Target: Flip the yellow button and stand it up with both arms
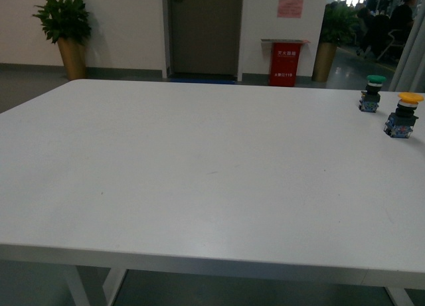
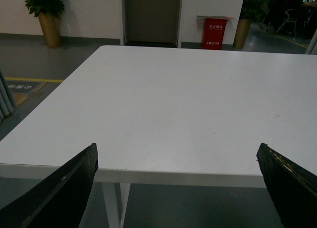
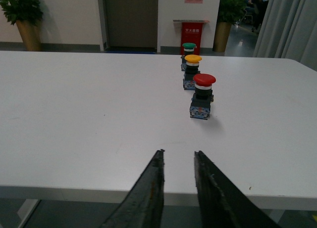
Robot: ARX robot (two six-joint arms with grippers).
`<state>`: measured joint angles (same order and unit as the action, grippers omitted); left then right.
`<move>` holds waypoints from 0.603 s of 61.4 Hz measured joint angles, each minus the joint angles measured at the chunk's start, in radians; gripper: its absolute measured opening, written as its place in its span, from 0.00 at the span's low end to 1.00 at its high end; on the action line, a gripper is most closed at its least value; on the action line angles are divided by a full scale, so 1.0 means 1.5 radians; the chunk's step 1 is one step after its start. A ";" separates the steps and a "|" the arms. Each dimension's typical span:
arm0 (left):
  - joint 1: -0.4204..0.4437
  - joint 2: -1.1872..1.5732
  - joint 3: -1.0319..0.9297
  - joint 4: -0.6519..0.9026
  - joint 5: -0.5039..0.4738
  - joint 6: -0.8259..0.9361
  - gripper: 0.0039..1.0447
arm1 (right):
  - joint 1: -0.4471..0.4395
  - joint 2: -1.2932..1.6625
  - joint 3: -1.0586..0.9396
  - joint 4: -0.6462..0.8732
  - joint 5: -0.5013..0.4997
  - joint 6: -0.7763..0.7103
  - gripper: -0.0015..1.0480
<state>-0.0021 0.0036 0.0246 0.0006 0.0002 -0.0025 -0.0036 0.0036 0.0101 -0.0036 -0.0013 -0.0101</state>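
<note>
The yellow button (image 1: 402, 115) stands upright on the white table (image 1: 199, 173) at the far right, yellow-orange cap up, blue block down. It also shows in the right wrist view (image 3: 192, 71), between a green-capped button and a red-capped one. My left gripper (image 2: 177, 154) is open and empty, its jaws wide apart over the table's near edge. My right gripper (image 3: 178, 153) is partly open and empty, held above the table's near edge, well short of the buttons. Neither arm shows in the front view.
A green-capped button (image 1: 372, 93) stands just behind the yellow one. A red-capped button (image 3: 203, 97) stands nearest my right gripper. Beyond the table are a door, a red bin (image 1: 285, 62) and potted plants (image 1: 66, 30).
</note>
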 joint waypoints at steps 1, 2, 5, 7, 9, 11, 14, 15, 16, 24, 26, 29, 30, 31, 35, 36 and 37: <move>0.000 0.000 0.000 0.000 0.000 0.000 0.94 | 0.000 0.000 0.000 0.000 0.000 0.000 0.29; 0.000 0.000 0.000 0.000 0.000 0.000 0.94 | 0.000 0.000 0.000 0.000 0.000 0.000 0.30; 0.000 0.000 0.000 0.000 0.000 0.000 0.94 | 0.000 0.000 0.000 0.000 0.000 0.000 0.39; 0.000 0.000 0.000 0.000 0.000 0.000 0.94 | 0.000 0.000 0.000 0.000 0.000 0.000 0.44; 0.000 0.000 0.000 0.000 0.000 0.000 0.94 | 0.000 0.000 0.000 0.000 0.000 0.000 0.49; 0.000 0.000 0.000 0.000 0.000 0.000 0.94 | 0.000 0.000 0.000 0.000 0.000 0.000 0.54; 0.000 0.000 0.000 0.000 0.000 0.000 0.94 | 0.000 0.000 0.000 0.000 0.000 0.000 0.62; 0.000 0.000 0.000 0.000 0.000 0.000 0.94 | 0.000 0.000 0.000 0.000 0.000 0.000 0.66; 0.000 0.000 0.000 0.000 0.000 0.000 0.94 | 0.000 0.000 0.000 0.000 0.000 0.000 0.67; 0.000 0.000 0.000 0.000 0.000 0.000 0.94 | 0.000 0.000 0.000 0.000 0.000 0.000 0.89; 0.000 0.000 0.000 0.000 0.000 0.000 0.94 | 0.000 0.000 0.000 0.000 0.000 0.000 0.94; 0.000 0.000 0.000 0.000 0.000 0.000 0.94 | 0.000 0.000 0.000 0.000 0.000 0.001 0.95; 0.000 0.000 0.000 0.000 0.000 0.000 0.94 | 0.000 0.000 0.000 0.000 0.000 0.001 0.94; 0.000 0.000 0.000 0.000 0.000 0.000 0.94 | 0.000 0.000 0.000 0.000 0.000 0.001 0.93; 0.000 0.000 0.000 0.000 0.000 0.000 0.94 | 0.000 0.000 0.000 0.000 0.000 0.001 0.93; 0.000 0.000 0.000 0.000 0.000 0.000 0.94 | 0.000 0.000 0.000 0.000 0.000 0.001 0.93; 0.000 0.000 0.000 0.000 0.000 0.000 0.94 | 0.000 0.000 0.000 0.000 0.000 0.001 0.93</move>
<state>-0.0021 0.0036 0.0246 0.0006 -0.0002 -0.0025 -0.0036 0.0036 0.0101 -0.0036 -0.0017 -0.0086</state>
